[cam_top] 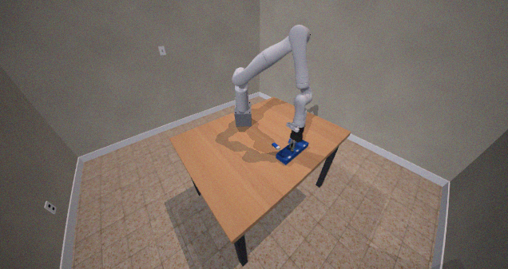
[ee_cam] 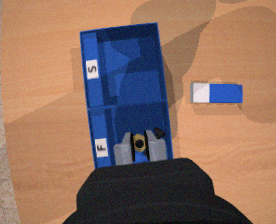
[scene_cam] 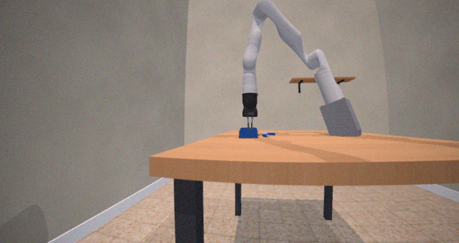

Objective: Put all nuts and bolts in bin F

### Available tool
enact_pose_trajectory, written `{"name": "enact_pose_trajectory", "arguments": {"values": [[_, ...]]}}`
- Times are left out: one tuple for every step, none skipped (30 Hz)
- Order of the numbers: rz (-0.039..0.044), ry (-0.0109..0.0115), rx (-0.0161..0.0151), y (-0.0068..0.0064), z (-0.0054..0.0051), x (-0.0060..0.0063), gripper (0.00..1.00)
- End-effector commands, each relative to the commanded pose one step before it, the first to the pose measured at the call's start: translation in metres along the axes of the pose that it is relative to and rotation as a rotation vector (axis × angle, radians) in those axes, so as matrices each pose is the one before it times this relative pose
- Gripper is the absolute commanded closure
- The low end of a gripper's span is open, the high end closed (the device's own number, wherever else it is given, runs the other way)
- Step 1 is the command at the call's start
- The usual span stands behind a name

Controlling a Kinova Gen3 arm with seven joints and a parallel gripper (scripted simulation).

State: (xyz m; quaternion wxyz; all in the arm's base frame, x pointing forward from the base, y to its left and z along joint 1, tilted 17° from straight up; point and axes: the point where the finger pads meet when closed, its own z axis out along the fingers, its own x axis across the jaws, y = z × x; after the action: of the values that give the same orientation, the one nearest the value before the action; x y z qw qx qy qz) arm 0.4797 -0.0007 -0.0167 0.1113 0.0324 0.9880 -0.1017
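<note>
My gripper (cam_top: 292,147) (scene_cam: 250,127) (ee_cam: 139,141) points down over the bin marked F (ee_cam: 100,125) and is shut on a brass-coloured nut (ee_cam: 139,143). The fingertips are low, about at the bin's rim in the exterior view. A small dark thing (ee_cam: 159,133), perhaps a bolt or nut, shows beside the right finger, within the outline of bin F. The near part of bin F is hidden by the gripper body.
The bin marked S (ee_cam: 91,90) adjoins bin F in one blue bin block (cam_top: 286,161) (scene_cam: 248,133). A blue and white block (cam_top: 275,146) (ee_cam: 225,93), like an eraser, lies beside the bins. Another small blue thing (scene_cam: 271,133) shows in the exterior view.
</note>
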Motion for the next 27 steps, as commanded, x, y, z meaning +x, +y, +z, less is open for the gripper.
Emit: {"name": "enact_pose_trajectory", "arguments": {"values": [[-0.00014, -0.00138, -0.00076, 0.00038, -0.00054, -0.00060, 0.36], [0.00016, -0.00006, -0.00006, -0.00005, -0.00005, -0.00001, 0.36], [-0.00002, -0.00001, -0.00001, 0.00001, 0.00000, -0.00001, 0.36], [0.00000, -0.00001, -0.00001, 0.00000, 0.00000, 0.00000, 0.36], [0.00000, -0.00001, -0.00001, 0.00000, 0.00000, -0.00001, 0.36], [0.00000, -0.00001, -0.00001, 0.00000, 0.00000, -0.00001, 0.36], [0.00000, -0.00001, -0.00001, 0.00000, 0.00000, -0.00001, 0.36], [0.00000, -0.00001, 0.00000, 0.00000, 0.00000, 0.00000, 0.36], [0.00000, 0.00000, 0.00000, 0.00000, 0.00000, 0.00000, 0.36], [0.00000, 0.00000, 0.00000, 0.00000, 0.00000, 0.00000, 0.36], [0.00000, 0.00000, 0.00000, 0.00000, 0.00000, 0.00000, 0.36], [0.00000, 0.00000, 0.00000, 0.00000, 0.00000, 0.00000, 0.36], [0.00000, 0.00000, 0.00000, 0.00000, 0.00000, 0.00000, 0.36], [0.00000, 0.00000, 0.00000, 0.00000, 0.00000, 0.00000, 0.36], [0.00000, 0.00000, 0.00000, 0.00000, 0.00000, 0.00000, 0.36], [0.00000, 0.00000, 0.00000, 0.00000, 0.00000, 0.00000, 0.36], [0.00000, 0.00000, 0.00000, 0.00000, 0.00000, 0.00000, 0.36], [0.00000, -0.00001, 0.00000, 0.00000, 0.00000, 0.00000, 0.36], [-0.00015, 0.00016, 0.00008, 0.00003, -0.00492, 0.00007, 0.36], [0.00000, 0.00000, -0.00001, 0.00000, -0.00499, 0.00001, 0.36], [0.00000, 0.00000, -0.00001, 0.00000, -0.00499, 0.00000, 0.36], [0.00000, 0.00000, -0.00001, 0.00000, -0.00499, 0.00000, 0.36], [0.00000, 0.00001, -0.00001, 0.00000, -0.00499, 0.00000, 0.36], [0.00000, 0.00001, 0.00000, 0.00001, -0.00215, -0.00001, 0.36], [0.00000, 0.00000, 0.00001, 0.00001, -0.00001, -0.00001, 0.36], [0.00000, 0.00000, 0.00000, 0.00001, -0.00001, -0.00001, 0.36], [0.00000, 0.00000, 0.00000, 0.00000, 0.00000, 0.00000, 0.36]]}}
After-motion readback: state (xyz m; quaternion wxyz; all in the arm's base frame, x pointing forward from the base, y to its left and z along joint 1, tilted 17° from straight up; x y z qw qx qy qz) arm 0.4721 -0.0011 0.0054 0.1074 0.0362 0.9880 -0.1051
